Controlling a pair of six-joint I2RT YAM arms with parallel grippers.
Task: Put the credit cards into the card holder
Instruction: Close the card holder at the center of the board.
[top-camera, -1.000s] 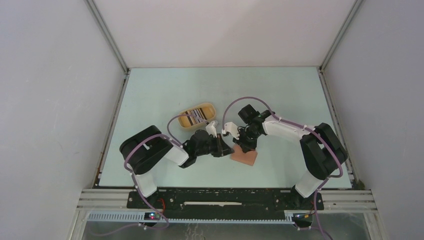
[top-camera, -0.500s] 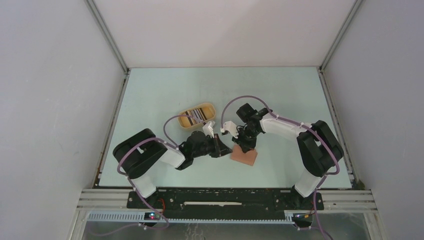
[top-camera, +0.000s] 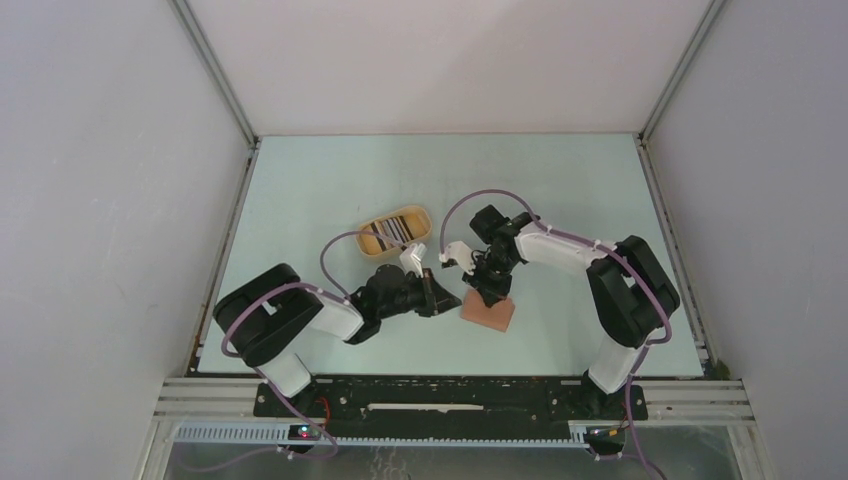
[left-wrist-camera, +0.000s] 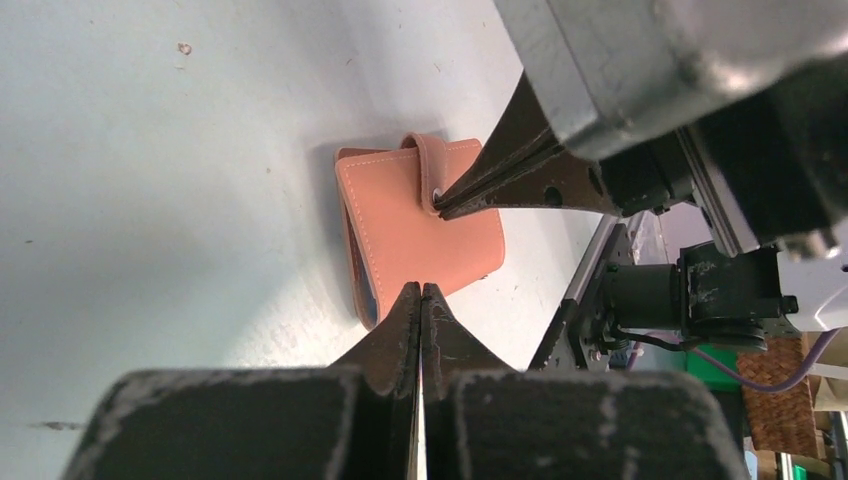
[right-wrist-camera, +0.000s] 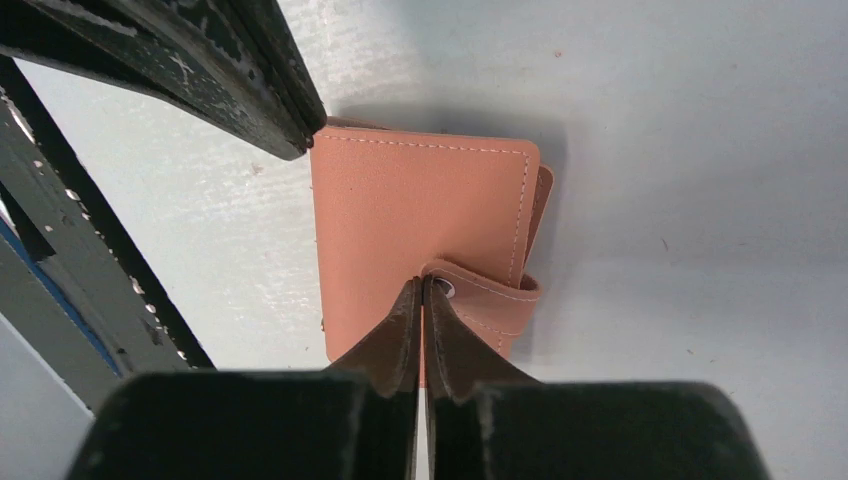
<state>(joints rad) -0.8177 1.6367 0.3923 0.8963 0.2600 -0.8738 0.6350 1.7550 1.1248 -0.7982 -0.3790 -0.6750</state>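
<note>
– Overhead, the right claw (top-camera: 490, 296) covers part of the card holder (top-camera: 490, 316). Its wrist camera shows tips pressed together at the snap tab (right-wrist-camera: 480, 284).
– And the left claw (top-camera: 452, 297)?
– Pressed together too, tip at the holder's corner. A tray (top-camera: 418, 213) of cards (top-camera: 394, 232) sits behind on the worktop (top-camera: 320, 180). The left arm (top-camera: 270, 322) has swung further left since a second ago; the holder hasn't moved.

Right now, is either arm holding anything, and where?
Nothing clearly held. Both grippers are shut: right gripper tips at the snap tab of the holder, left gripper tips against its edge. Whether the tab is pinched cannot be told.
</note>
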